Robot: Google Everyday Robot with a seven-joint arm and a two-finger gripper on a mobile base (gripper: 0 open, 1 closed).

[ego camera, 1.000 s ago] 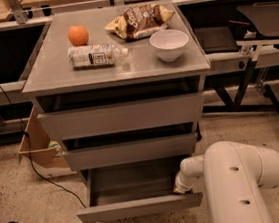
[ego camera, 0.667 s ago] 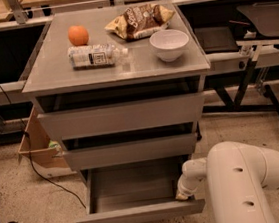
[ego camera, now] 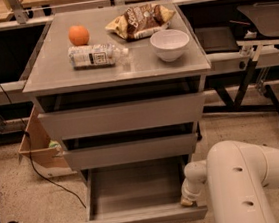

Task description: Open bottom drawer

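Observation:
The grey cabinet (ego camera: 115,71) has three handleless drawers. The bottom drawer (ego camera: 141,218), with the slimmest front panel, stands pulled well out, and its plain grey box interior (ego camera: 135,187) shows empty. The middle drawer (ego camera: 131,151) and the tall top drawer (ego camera: 122,116) are pushed in. My white arm (ego camera: 240,182) comes in from the lower right. My gripper (ego camera: 188,200) is at the right end of the bottom drawer, just behind its front panel, by the right side wall.
On the cabinet top lie an orange (ego camera: 78,35), a plastic bottle (ego camera: 95,54) on its side, a chip bag (ego camera: 139,20) and a white bowl (ego camera: 170,44). A cardboard box (ego camera: 37,145) and a cable lie on the floor at left. A table frame (ego camera: 255,70) stands at right.
The bottom drawer has slid further out toward the camera, and my gripper has moved forward with its right end.

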